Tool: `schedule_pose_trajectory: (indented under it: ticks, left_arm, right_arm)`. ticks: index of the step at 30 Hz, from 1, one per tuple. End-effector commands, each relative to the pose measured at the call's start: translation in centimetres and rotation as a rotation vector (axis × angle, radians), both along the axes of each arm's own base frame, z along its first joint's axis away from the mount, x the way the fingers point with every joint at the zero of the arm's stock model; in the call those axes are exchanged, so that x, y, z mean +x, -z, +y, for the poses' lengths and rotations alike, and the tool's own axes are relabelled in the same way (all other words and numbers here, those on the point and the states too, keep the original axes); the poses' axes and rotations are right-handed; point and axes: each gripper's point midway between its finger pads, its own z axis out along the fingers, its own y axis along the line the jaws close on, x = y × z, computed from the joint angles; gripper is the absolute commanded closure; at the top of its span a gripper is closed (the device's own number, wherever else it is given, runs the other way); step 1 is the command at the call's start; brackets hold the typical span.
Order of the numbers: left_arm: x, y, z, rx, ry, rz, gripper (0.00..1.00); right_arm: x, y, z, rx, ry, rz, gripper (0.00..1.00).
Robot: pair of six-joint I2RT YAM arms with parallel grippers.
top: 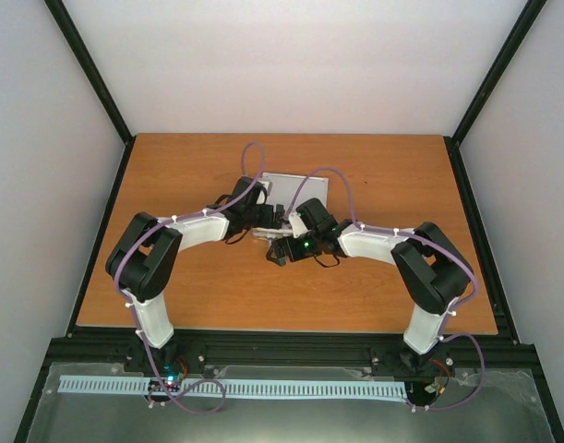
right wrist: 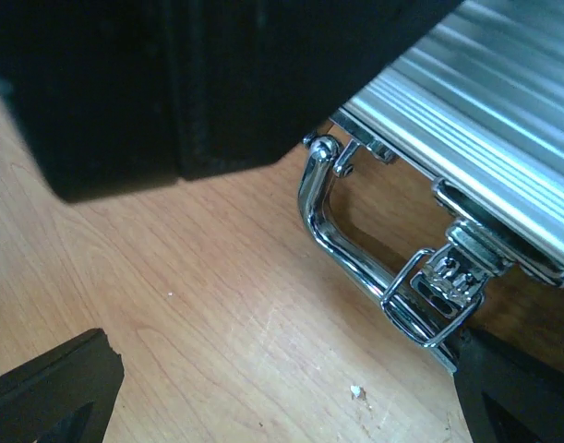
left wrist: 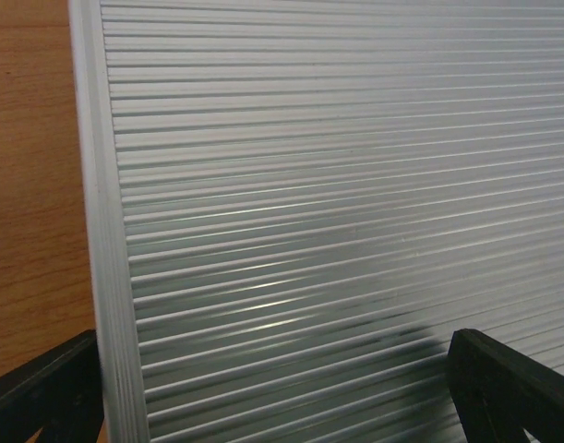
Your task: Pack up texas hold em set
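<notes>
The left claw (left wrist: 274,392) stood spread wide and gripped nothing. One finger was over the ribbed silver top of the case (left wrist: 337,185), the other just off the case's side edge, above the desk (left wrist: 28,185). The right claw (right wrist: 282,397) was likewise released and empty, hovering over bare wood just in front of the case, near its chrome handle (right wrist: 342,245) and the latch (right wrist: 443,291) beside it. A dark blurred shape (right wrist: 171,83) hung over the handle's end. The case lay flat, ribbed face up, mid-desk.
</notes>
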Motion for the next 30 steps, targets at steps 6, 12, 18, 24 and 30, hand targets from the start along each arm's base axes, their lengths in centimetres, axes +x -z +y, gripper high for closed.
schedule_pose_trajectory:
  ticks: [6,12,18,24,30]
  left_arm:
    - [-6.0,8.3,2.3,0.175,0.052,0.271,0.00]
    - [-6.0,8.4,2.3,0.177,0.056,0.272,0.00]
    - [-6.1,8.4,2.4,0.188,0.061,0.273,0.00]
    - [-6.1,8.3,2.5,0.191,0.059,0.273,0.00]
    - [-6.2,8.6,2.6,0.194,0.056,0.278,0.00]
  right_arm:
    - [2.4,2.8,-0.4,-0.129,0.049,-0.085,0.00]
    - [2.2,5.5,-0.7,-0.197,0.053,-0.073,0.00]
    - [1.3,7.3,-0.4,-0.164,0.033,-0.029,0.00]
    - [-1.1,5.8,0.7,0.059,-0.052,0.106,0.00]
    - [-2.2,4.6,0.0,0.198,-0.110,0.227,0.00]
